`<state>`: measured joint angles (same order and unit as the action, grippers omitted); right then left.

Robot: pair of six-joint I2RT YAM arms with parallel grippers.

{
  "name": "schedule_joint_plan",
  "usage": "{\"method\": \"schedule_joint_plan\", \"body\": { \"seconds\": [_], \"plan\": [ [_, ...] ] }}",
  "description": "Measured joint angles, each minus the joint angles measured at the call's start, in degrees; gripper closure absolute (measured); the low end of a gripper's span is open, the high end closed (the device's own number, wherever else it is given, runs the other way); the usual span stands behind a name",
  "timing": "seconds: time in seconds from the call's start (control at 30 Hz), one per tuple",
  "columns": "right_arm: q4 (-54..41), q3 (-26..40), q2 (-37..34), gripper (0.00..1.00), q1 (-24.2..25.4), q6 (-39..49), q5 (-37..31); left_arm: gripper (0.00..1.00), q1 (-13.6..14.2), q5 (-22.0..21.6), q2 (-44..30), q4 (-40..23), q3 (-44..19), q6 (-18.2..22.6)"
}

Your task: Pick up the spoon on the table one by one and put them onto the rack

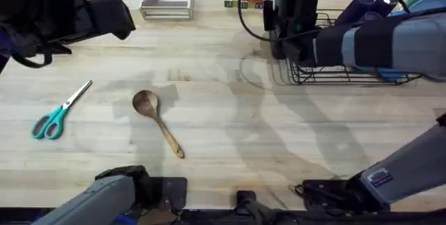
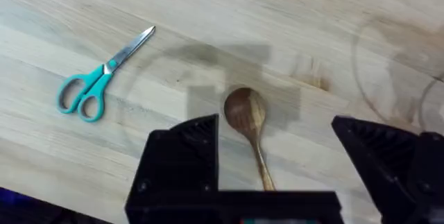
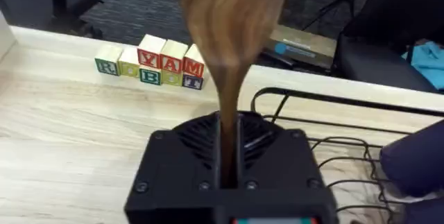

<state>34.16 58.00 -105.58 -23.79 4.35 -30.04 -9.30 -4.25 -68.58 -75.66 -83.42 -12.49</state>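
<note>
Spoon [image 3: 232,23] clamped upright in right tool [image 3: 229,172], beside rack [image 3: 333,123].

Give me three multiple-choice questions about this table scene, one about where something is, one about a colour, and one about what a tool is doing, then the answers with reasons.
1. Where does the brown wooden spoon on the table lie relative to the teal-handled scissors?
A. Beside them, toward the black wire rack's side
B. On top of them
C. Inside the rack

2. What colour are the scissors' handles?
A. Red
B. Teal
C. Yellow

3. What is the right tool doing?
A. Hanging open and empty
B. Gripping the scissors
C. Clamped on a wooden spoon

Answers:
1 A: the overhead view shows bare wood between them, the spoon nearer the black wire rack.
2 B: the overhead and left wrist views both show teal loops.
3 C: the held wooden spoon rises from between its fingers in the right wrist view.
</note>
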Motion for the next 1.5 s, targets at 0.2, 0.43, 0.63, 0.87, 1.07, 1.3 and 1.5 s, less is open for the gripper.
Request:
{"method": "schedule_joint_plan", "body": {
  "seconds": [0.2,0.43,0.63,0.87,1.07,1.3,1.5],
  "plan": [
    [-0.24,0.0,0.91,0.717,-0.04,0.18,-0.13,0.007,0.0,0.0,0.0,0.0,0.0,0.0],
    [-2.0,0.0,2.77,0.595,-0.04,0.18,-0.13,0.007,0.0,0.0,0.0,0.02,0.0,0.0],
    [-10.85,-0.02,9.84,0.532,-0.04,0.18,-0.13,0.007,0.0,0.0,0.0,0.02,0.0,0.0],
    [-26.26,-0.02,19.72,0.428,-0.18,0.18,-0.1,0.007,0.0,0.0,0.0,0.0,0.0,0.0],
    [-46.35,-0.02,35.8,0.188,-0.2,-0.52,0.86,0.007,0.0,0.0,0.0,0.02,0.0,0.0],
    [-55.03,-0.02,43.95,0.009,-0.2,-1.28,3.67,0.007,0.0,0.0,0.0,0.02,0.0,0.0],
    [-58.56,-0.02,46.23,0.009,-0.2,-1.81,4.39,0.007,0.0,0.0,0.0,-0.04,0.0,-0.29]
  ]
}}
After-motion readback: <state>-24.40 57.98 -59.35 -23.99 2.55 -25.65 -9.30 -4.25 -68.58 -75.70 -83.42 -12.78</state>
